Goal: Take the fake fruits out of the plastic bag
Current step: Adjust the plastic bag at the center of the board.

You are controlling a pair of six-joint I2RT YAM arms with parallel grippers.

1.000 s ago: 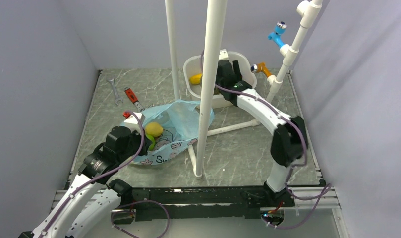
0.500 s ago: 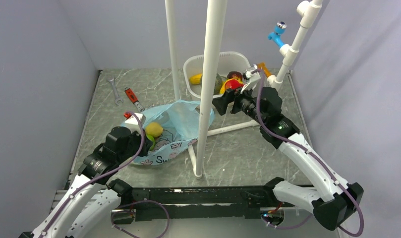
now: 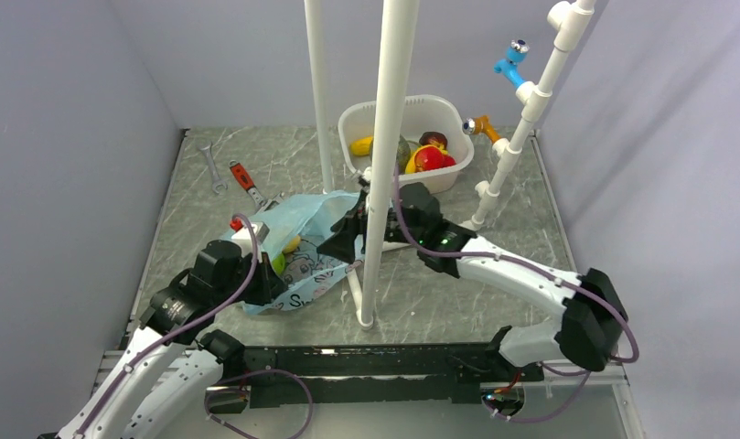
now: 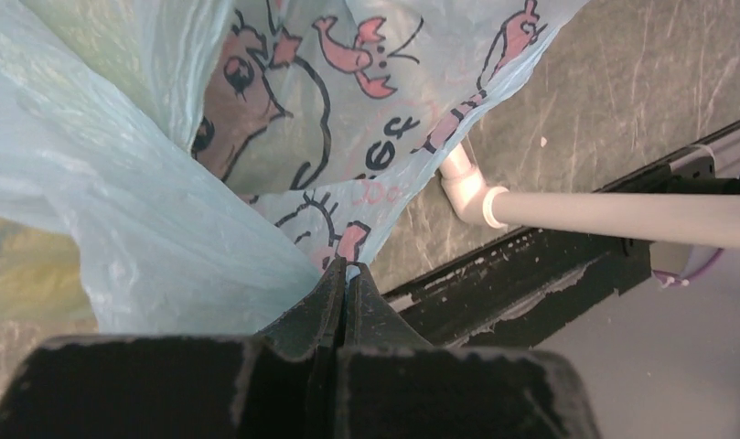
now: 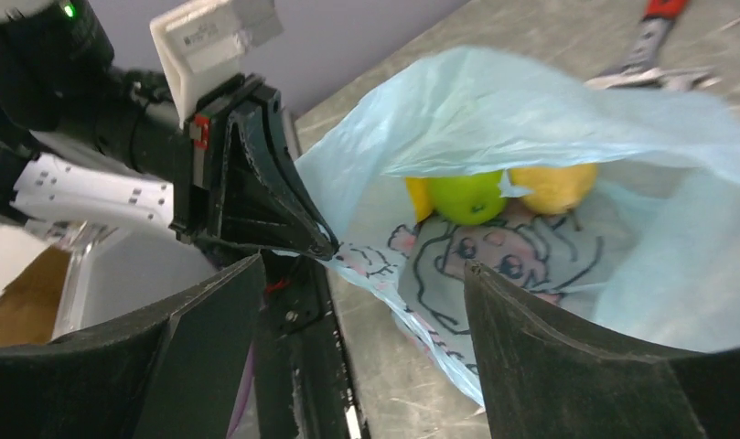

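Note:
The light blue plastic bag [image 3: 304, 240] lies left of the centre pole, its mouth facing my right gripper. My left gripper [image 4: 349, 271] is shut on the bag's near edge [image 4: 165, 183] and holds it up. My right gripper [image 5: 364, 265] hangs open just in front of the mouth, with nothing between its fingers [image 5: 210, 338]. Inside the bag [image 5: 530, 101] lie a green fruit [image 5: 466, 197], a yellow lemon [image 5: 553, 187] and a sliver of another yellow fruit [image 5: 419, 197]. From above, my right gripper [image 3: 338, 240] is at the bag's right side, and the yellow fruit [image 3: 293, 243] peeks out.
A white tub [image 3: 359, 117] at the back holds yellow [image 3: 361, 144], green [image 3: 402, 152] and red [image 3: 428, 160] fruits. White pipes [image 3: 384, 165] stand between the arms, one along the floor [image 4: 576, 210]. A red-handled wrench [image 3: 245, 179] and a silver wrench [image 3: 212, 166] lie behind the bag.
My right arm swung from over the tub across to the bag's mouth, jaws narrowing a little. Red fruit now shows in the tub. The bag is still held in my left gripper.

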